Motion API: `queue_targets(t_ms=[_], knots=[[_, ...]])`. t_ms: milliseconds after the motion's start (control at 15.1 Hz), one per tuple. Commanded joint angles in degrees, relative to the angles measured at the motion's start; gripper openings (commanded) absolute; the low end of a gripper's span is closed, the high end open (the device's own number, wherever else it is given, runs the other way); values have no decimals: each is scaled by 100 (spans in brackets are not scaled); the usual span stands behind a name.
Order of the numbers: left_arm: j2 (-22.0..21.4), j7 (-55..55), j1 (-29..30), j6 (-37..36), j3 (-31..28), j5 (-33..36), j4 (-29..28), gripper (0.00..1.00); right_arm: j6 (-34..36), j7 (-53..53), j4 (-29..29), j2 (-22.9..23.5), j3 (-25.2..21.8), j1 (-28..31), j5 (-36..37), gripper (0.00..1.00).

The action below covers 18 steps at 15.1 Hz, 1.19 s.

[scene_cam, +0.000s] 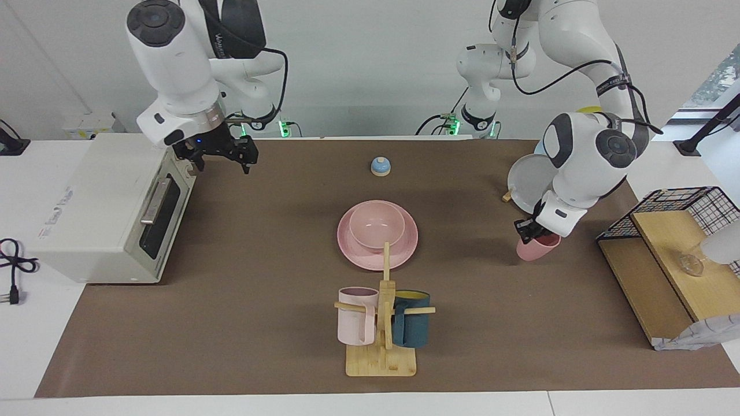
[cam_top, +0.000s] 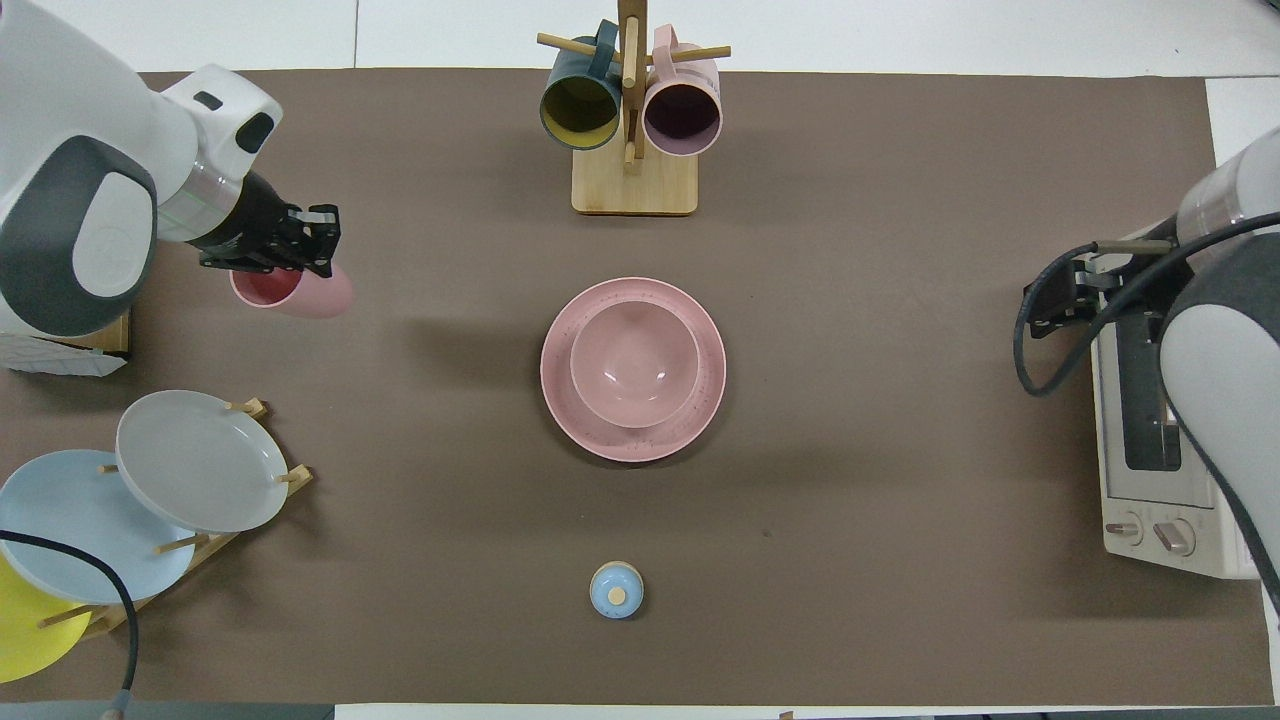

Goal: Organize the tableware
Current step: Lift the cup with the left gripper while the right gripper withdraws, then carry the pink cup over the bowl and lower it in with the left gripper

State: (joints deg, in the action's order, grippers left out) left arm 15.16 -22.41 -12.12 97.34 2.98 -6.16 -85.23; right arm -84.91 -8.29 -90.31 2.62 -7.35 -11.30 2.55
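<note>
A pale-pink plate (scene_cam: 354,249) (cam_top: 572,420) lies in the middle of the brown mat, with the pale-pink bowl (scene_cam: 376,228) (cam_top: 633,365) standing in it. My left gripper (scene_cam: 529,228) (cam_top: 290,262) is shut on the rim of the pale-pink cup (scene_cam: 539,247) (cam_top: 300,292). It holds the cup tilted, well above the mat, toward the left arm's end of the table. The cup does not touch the mat. My right gripper (scene_cam: 222,164) (cam_top: 1040,305) is open and empty, and moves beside the top of the toaster oven.
A toaster oven (scene_cam: 110,208) stands at the right arm's end. A wooden mug stand (scene_cam: 381,323) with a pink and a teal mug is farther than the plate. A blue bell (scene_cam: 380,166) is nearer. A plate rack (cam_top: 150,480) and a wire shelf (scene_cam: 665,260) are at the left arm's end.
</note>
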Motion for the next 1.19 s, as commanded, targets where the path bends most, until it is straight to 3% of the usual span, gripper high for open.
queue_targets(t_ms=[0, 133, 331, 729, 994, 1127], knots=[[310, -1297, -833, -277, -70, -166, 724, 0, -333, 424, -451, -279, -65, 101, -97, 100], [461, -2018, -1343, -277, -79, -254, 1034, 0, -447, 415, -959, -629, -56, 145, -97, 100], [724, -2898, -2038, -15, -96, -255, 1078, 0, -649, 494, -1006, -622, -48, 399, -201, 100], [1146, -3533, -2497, 416, -88, -184, 1149, 0, -720, 899, -909, -508, -39, 708, -431, 100], [1155, -3700, -2637, 882, -96, -114, 728, 0, -738, 881, -857, -386, -74, 708, -431, 100], [1155, -3832, -2699, 1102, -96, -53, 552, 0, -738, 926, -481, -192, -65, 725, -396, 100]])
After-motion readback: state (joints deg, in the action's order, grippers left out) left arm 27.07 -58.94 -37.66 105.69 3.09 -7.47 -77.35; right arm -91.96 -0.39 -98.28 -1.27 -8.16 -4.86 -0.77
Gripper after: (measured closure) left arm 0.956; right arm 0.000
